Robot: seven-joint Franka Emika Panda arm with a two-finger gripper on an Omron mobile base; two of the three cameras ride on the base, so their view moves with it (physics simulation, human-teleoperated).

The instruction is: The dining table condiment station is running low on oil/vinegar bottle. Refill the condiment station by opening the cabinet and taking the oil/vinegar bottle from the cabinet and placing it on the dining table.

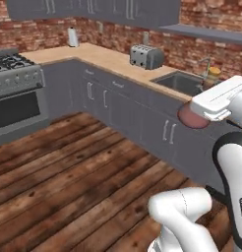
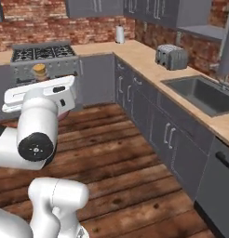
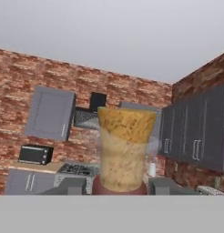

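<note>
While raised above the floor | end effector [image 3: 119,185] pinching oil/vinegar bottle [image 3: 125,152] | cork upright

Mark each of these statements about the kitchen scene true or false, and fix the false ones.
1. The end effector grips the oil/vinegar bottle. True.
2. The bottle's cork stopper is missing. False: a tan cork sits in its neck.
3. The toaster stands on the counter between the corner and the sink. True.
4. The bottle rests on the counter beside the sink. False: it is held in the air by the arm.
5. A microwave sits left of the stove in the hand view. True.
</note>
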